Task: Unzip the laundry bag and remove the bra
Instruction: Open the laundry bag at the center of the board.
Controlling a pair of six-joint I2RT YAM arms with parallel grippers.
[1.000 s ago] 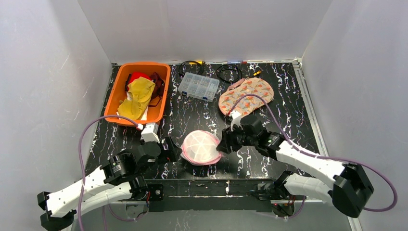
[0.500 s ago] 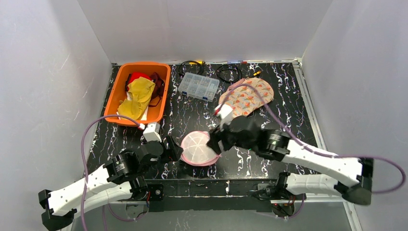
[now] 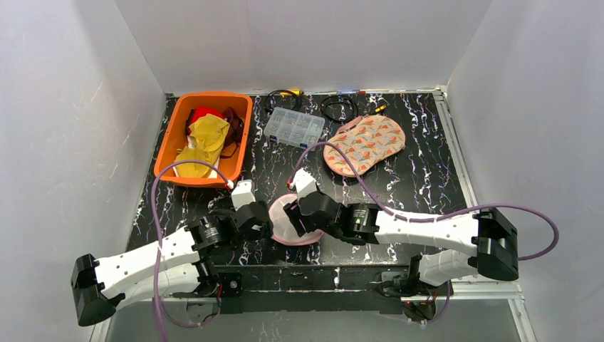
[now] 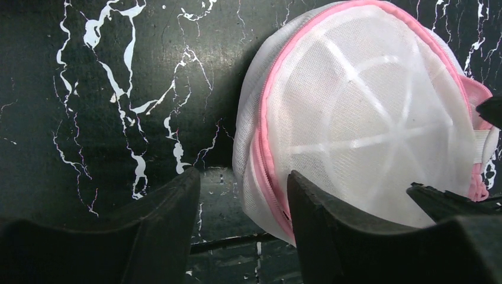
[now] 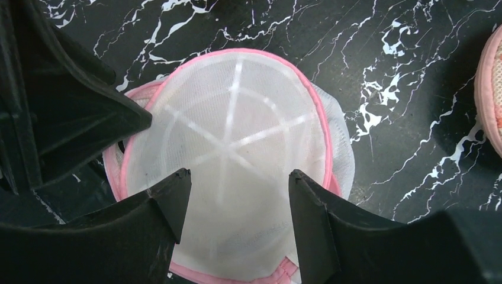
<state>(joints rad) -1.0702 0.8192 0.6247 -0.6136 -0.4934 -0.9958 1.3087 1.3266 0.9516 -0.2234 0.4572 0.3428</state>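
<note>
The laundry bag (image 3: 288, 222) is a white mesh dome with pink trim and a pink zipper, lying near the table's front edge. The bra is hidden; the mesh shows nothing inside. My left gripper (image 3: 262, 222) is at the bag's left side. In the left wrist view it (image 4: 243, 176) stands open, the bag's (image 4: 367, 124) zipped rim against the right finger and the left finger apart from it. My right gripper (image 3: 305, 214) hovers over the bag. Its jaws (image 5: 240, 173) are open above the mesh top (image 5: 237, 136), gripping nothing.
An orange bin (image 3: 169, 142) of clothes sits at the back left. Behind the bag are a clear compartment box (image 3: 294, 128), coiled cables (image 3: 338, 107) and a patterned fabric pad (image 3: 365, 144). The left gripper's body (image 5: 59, 118) fills the right wrist view's left side.
The right arm swung left from the bag's right side to over its top. The left gripper moved in to the bag's left rim and its jaws narrowed. The bag shifted slightly left.
</note>
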